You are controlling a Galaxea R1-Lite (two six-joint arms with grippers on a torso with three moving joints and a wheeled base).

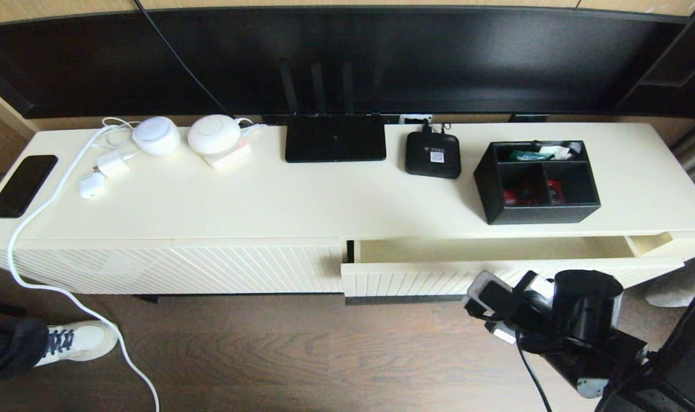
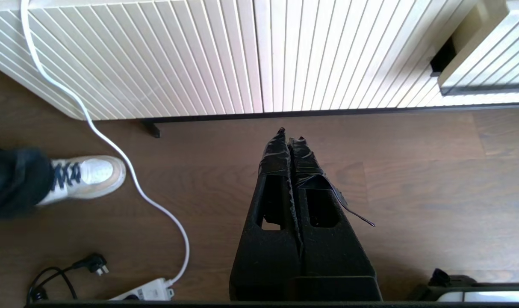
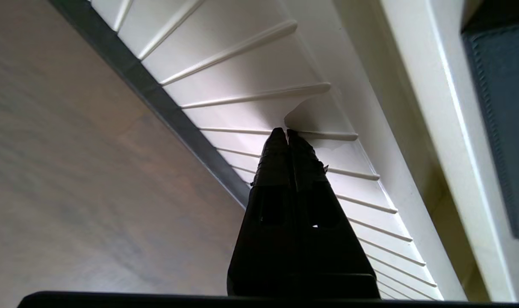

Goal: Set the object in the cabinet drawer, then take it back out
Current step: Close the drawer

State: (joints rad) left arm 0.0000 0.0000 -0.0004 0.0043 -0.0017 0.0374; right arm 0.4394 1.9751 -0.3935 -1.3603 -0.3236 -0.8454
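Observation:
The black organizer box stands on the cabinet top at the right, with red and white items in its compartments. Below it the cabinet drawer is pulled partly out, and its cream interior holds nothing. The drawer's ribbed front carries a dark handle strip along its lower edge. My right gripper is shut on nothing, its tips close against that ribbed front. The right arm is low in front of the drawer. My left gripper is shut on nothing above the wooden floor, short of the cabinet.
A flat router, a small set-top box, two round white devices, chargers and a phone lie on the cabinet top. A white cable runs down to a power strip. A person's shoe is on the floor.

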